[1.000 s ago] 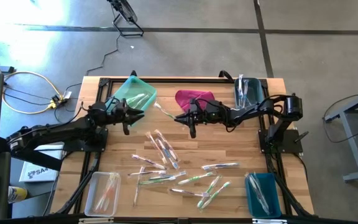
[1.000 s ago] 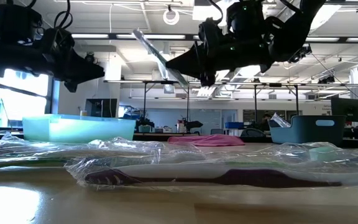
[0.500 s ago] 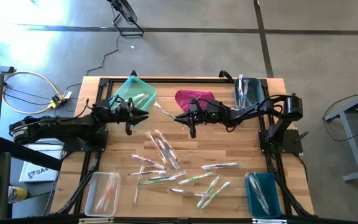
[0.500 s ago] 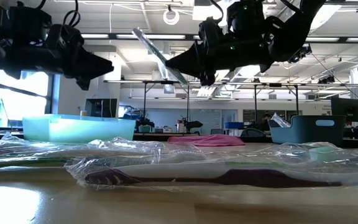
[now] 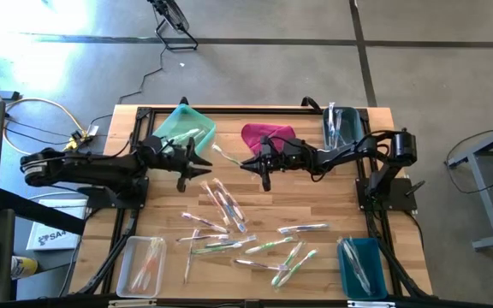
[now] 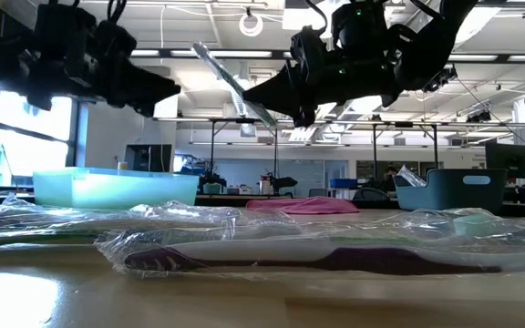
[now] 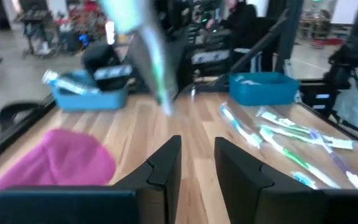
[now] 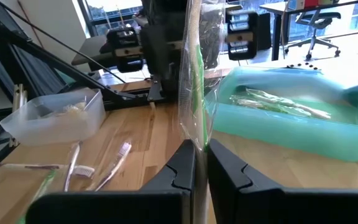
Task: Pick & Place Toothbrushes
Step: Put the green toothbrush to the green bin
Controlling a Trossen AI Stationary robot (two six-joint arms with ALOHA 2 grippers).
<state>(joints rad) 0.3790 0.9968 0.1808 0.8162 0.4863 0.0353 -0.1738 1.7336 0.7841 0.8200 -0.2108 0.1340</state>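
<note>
My right gripper (image 5: 248, 162) pinches a wrapped toothbrush (image 5: 227, 155) above the table's (image 5: 349, 214) far-centre boards. My left gripper (image 5: 202, 166) hovers close by, jaws slightly spread, empty. Loose toothbrushes (image 5: 229, 210) crowd the middle.

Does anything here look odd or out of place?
Yes. The right pincer holds a wrapped toothbrush up in mid-air, slanted, over the table's far side. The left pincer hangs empty beside it. A magenta cloth lies among the bins, unlike everything else.

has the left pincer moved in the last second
Yes. In the high view the left pincer has slid rightward, from beside the mint green bin toward the right pincer, which holds a wrapped toothbrush.
</note>
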